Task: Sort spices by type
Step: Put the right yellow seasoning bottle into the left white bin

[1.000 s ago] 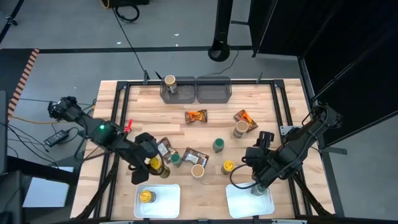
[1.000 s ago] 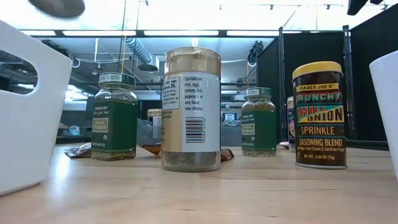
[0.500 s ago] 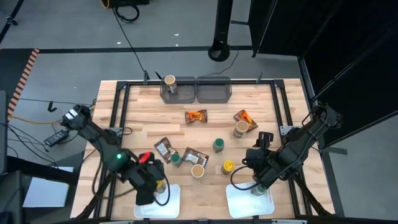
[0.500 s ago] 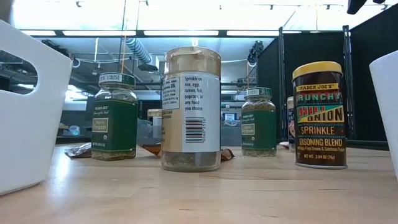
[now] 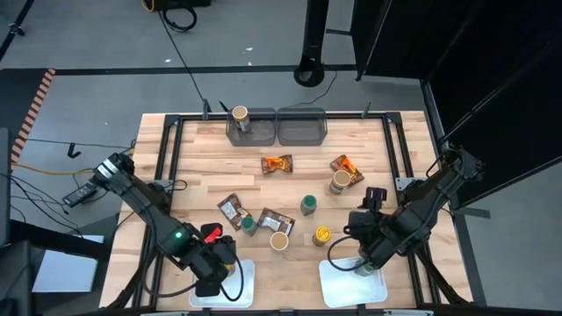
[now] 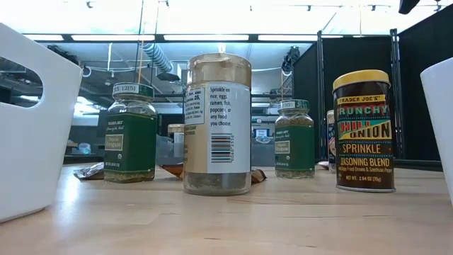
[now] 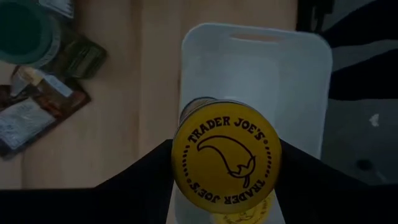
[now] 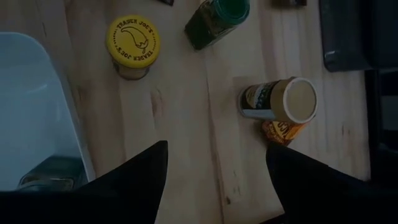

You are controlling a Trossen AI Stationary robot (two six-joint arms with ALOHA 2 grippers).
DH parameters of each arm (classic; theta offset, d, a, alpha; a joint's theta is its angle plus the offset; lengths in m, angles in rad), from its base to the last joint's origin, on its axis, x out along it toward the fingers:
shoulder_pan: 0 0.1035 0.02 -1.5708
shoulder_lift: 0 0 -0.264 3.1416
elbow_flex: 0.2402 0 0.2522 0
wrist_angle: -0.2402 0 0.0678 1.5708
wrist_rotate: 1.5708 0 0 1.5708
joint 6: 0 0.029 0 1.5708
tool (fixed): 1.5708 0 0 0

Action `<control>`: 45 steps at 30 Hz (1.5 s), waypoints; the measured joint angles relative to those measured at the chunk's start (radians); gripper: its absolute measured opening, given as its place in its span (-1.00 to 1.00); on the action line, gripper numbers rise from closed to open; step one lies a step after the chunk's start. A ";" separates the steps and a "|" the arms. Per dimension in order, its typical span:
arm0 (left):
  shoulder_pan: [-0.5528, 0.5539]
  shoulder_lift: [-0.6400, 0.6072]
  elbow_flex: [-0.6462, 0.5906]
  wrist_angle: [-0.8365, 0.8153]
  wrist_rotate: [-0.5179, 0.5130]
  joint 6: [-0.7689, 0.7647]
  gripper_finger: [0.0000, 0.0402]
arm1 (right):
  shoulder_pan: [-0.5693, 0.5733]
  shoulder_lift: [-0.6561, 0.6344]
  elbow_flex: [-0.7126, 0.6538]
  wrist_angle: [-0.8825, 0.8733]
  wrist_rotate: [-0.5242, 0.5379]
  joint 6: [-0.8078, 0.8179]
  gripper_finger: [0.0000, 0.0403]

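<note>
My left gripper (image 7: 225, 171) is shut on a yellow-lidded spice jar (image 7: 225, 155) over the left white tray (image 7: 298, 74), near the table's near edge (image 5: 213, 276). My right gripper (image 8: 216, 149) hangs open with nothing between its fingers, by the right white tray (image 8: 31, 93). On the table stand another yellow-lidded jar (image 8: 132, 42), two green-lidded jars (image 5: 308, 204) (image 5: 248, 225) and two tan-lidded jars (image 5: 279, 241) (image 5: 340, 182). Flat packets (image 5: 277, 163) (image 5: 347, 165) (image 5: 230, 209) lie among them. My left gripper pinches the yellow-lidded jar between its two fingers, one on each side just under the lid's rim (image 7: 177, 158). The lid hides the places of contact. The fingers come from above, pointing down. The jar stays upright over the tray; whether its base touches the tray floor cannot be told.
Two grey bins (image 5: 301, 127) stand at the far edge, the left one (image 5: 250, 132) holding a tan-lidded jar (image 5: 239, 114). A dark jar (image 8: 46, 177) stands in the right tray. In the low view the jars (image 6: 217, 124) stand between the two trays' walls.
My left gripper has carried the yellow-lidded jar from beside the packets toward the table's near edge, then down over the left white tray, tipping more steeply downward. The jar has stayed upright in the hold.
</note>
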State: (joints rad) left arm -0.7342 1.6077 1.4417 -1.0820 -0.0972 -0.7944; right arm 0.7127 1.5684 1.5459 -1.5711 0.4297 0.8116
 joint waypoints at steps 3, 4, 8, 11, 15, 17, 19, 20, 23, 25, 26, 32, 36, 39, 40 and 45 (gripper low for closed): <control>-0.001 0.000 -0.005 -0.006 -0.012 0.001 0.09 | 0.001 0.000 0.000 0.000 0.000 0.000 0.38; -0.001 0.000 -0.007 -0.007 -0.019 0.003 0.09 | 0.001 0.000 0.000 0.000 0.000 -0.001 0.38; 0.000 0.002 -0.007 -0.003 -0.022 0.028 0.09 | 0.001 0.000 0.000 0.000 0.022 0.000 0.38; 0.000 0.004 -0.007 0.002 -0.019 0.028 0.10 | 0.002 0.000 0.000 0.000 0.023 0.000 0.38; 0.000 0.003 -0.007 0.047 -0.009 0.023 0.10 | 0.002 -0.001 0.000 0.000 0.027 0.000 0.38; 0.000 0.003 -0.017 0.047 -0.009 0.017 0.10 | 0.002 -0.001 0.000 0.000 0.034 -0.001 0.38; -0.001 0.003 -0.039 0.053 -0.007 0.005 0.10 | 0.002 -0.002 -0.009 0.000 0.042 -0.001 0.38; -0.004 0.003 -0.053 0.052 0.005 0.004 0.10 | 0.002 -0.002 -0.015 0.000 0.042 0.000 0.38; -0.014 0.003 -0.089 0.071 0.025 0.004 0.10 | 0.007 -0.002 -0.032 -0.001 0.042 0.000 0.38; -0.015 0.003 -0.111 0.084 0.031 0.005 0.10 | 0.011 -0.002 -0.042 0.000 0.042 0.001 0.38; -0.014 0.003 -0.122 0.083 0.031 0.005 0.10 | 0.012 -0.002 -0.047 -0.001 0.041 0.004 0.38; -0.013 0.003 -0.171 0.110 0.017 0.029 0.13 | 0.012 -0.002 -0.056 0.000 0.041 0.008 0.38; -0.012 0.003 -0.185 0.133 0.018 0.031 0.22 | 0.012 -0.002 -0.056 0.000 0.041 0.008 0.38; -0.012 0.003 -0.187 0.131 0.014 0.031 0.32 | 0.012 -0.002 -0.056 0.000 0.041 0.008 0.38; -0.010 0.003 -0.187 0.133 0.012 0.031 0.35 | 0.012 -0.002 -0.056 0.000 0.041 0.008 0.38; -0.005 0.003 -0.187 0.152 0.018 0.031 0.46 | 0.012 -0.002 -0.056 0.000 0.040 0.006 0.40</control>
State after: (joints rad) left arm -0.7387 1.6112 1.2545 -0.9302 -0.0795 -0.7636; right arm 0.7246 1.5669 1.4895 -1.5711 0.4702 0.8181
